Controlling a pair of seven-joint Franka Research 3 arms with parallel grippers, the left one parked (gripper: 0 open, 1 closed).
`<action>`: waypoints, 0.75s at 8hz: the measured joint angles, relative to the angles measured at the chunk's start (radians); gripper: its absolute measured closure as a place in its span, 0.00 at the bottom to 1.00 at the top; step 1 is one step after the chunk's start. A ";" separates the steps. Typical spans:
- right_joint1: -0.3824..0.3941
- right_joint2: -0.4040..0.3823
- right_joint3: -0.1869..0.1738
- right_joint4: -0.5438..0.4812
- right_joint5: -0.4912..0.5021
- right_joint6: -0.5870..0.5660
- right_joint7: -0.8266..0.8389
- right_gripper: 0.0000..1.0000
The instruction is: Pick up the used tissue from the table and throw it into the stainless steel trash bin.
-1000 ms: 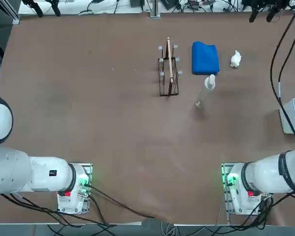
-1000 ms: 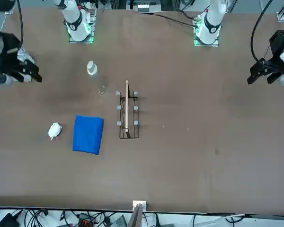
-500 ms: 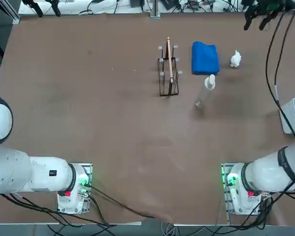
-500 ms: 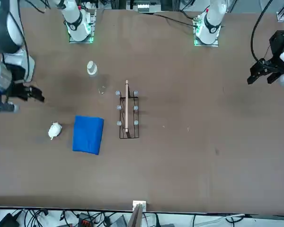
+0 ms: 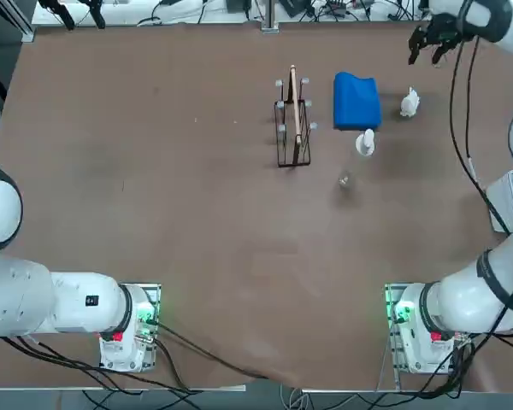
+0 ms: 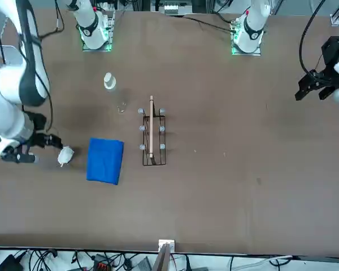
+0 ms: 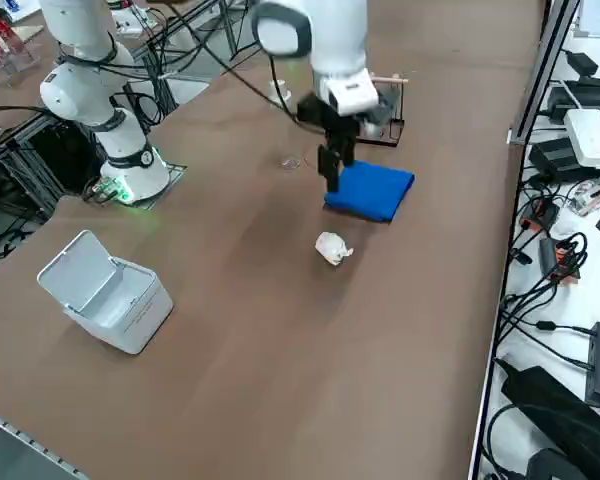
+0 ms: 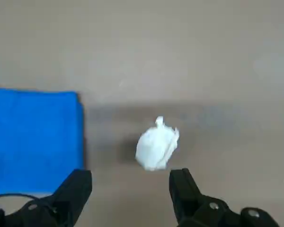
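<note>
The matte brown counter (image 7: 250,400) is stretching beneath the scene, with a folded blue cloth (image 7: 370,190) lying near a small crumpled white tissue (image 8: 157,145). The black two-finger right gripper (image 8: 130,182) is hovering above the counter with its fingers spread wide, the tissue lying just beyond its fingertips in the right wrist view.
</note>
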 joint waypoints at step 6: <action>-0.016 0.162 0.001 -0.086 0.000 0.235 0.000 0.00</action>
